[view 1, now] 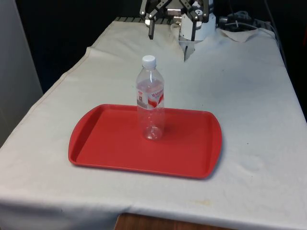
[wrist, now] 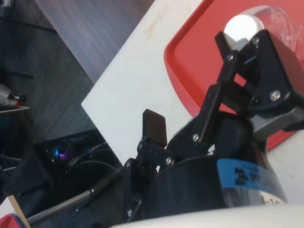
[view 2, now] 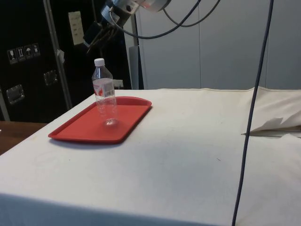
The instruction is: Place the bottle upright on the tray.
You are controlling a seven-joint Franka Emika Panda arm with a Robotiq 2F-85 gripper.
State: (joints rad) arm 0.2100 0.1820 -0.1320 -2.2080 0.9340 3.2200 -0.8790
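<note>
We see the clear water bottle [view 1: 151, 98] standing upright near the middle of the red tray [view 1: 110, 143], white cap on top. Our gripper [view 1: 168, 43] hangs above and close to it, fingers spread apart and holding nothing.

You have the water bottle [view 1: 151, 98] standing upright on the tray [view 1: 105, 143], a little toward the tray's far edge and near its middle from side to side. The tray lies flat on the table [view 1: 249, 120], toward the near end and slightly to the front view's left. Your gripper [view 1: 168, 40] hangs above the tray, close to the bottle but apart from it, higher than the cap [view 2: 99, 61].
</note>
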